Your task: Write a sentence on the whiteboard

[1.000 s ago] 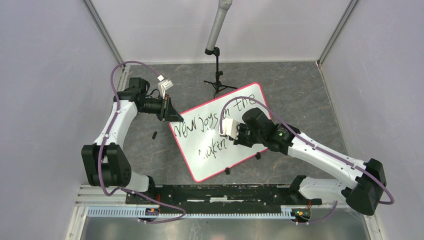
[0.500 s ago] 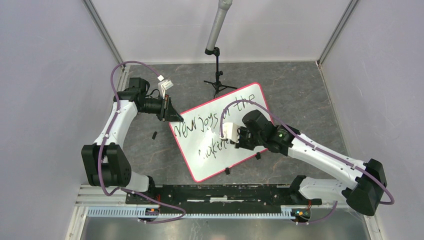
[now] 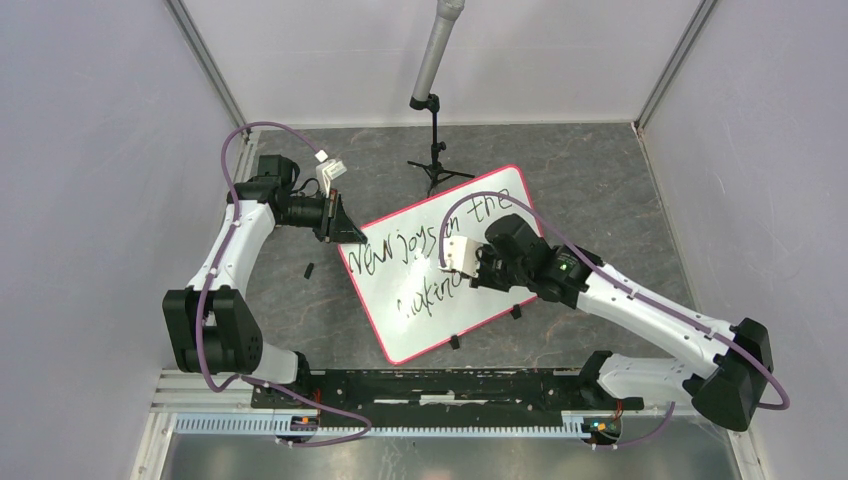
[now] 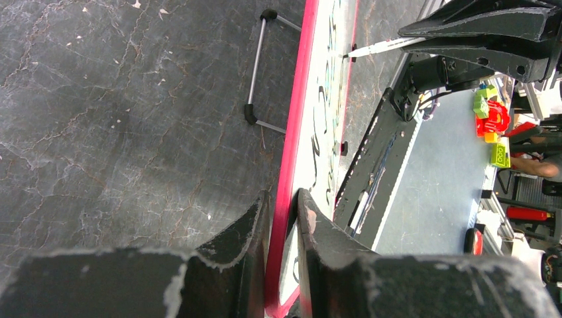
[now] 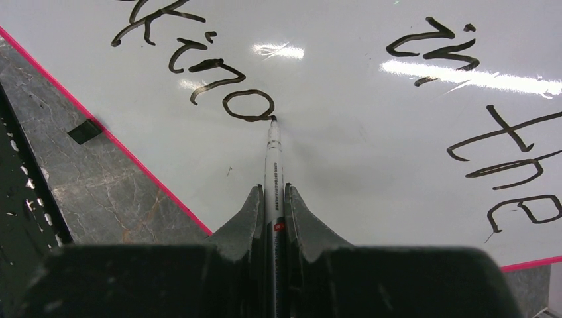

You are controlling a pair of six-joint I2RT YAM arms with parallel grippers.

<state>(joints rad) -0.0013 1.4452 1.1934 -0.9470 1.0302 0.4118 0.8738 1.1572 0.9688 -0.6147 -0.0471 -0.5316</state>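
Observation:
The whiteboard [image 3: 500, 205], white with a pink-red rim, lies tilted on the dark table. The sentence [image 3: 400, 250] runs across it in two slanted lines of black marker words. My left gripper [image 3: 345, 232] is shut on the board's left corner, its rim [image 4: 295, 132] clamped between the jaws. My right gripper [image 3: 468, 270] is shut on a marker [image 5: 273, 169]; its tip touches the board at the top right of a rounded letter [image 5: 248, 106] ending the lower line. The words "in the" [image 5: 464, 99] show to the right in the right wrist view.
A small black tripod [image 3: 437, 160] with a grey pole stands behind the board. A small black piece [image 3: 309, 270] lies on the table left of the board. Black clips [image 3: 455, 342] sit on the board's near edge. A black rail [image 3: 440, 385] runs along the front.
My right gripper dipped down-left, then came back up and right, tracing a stroke at the end of the lower line. The left arm and the board have not moved.

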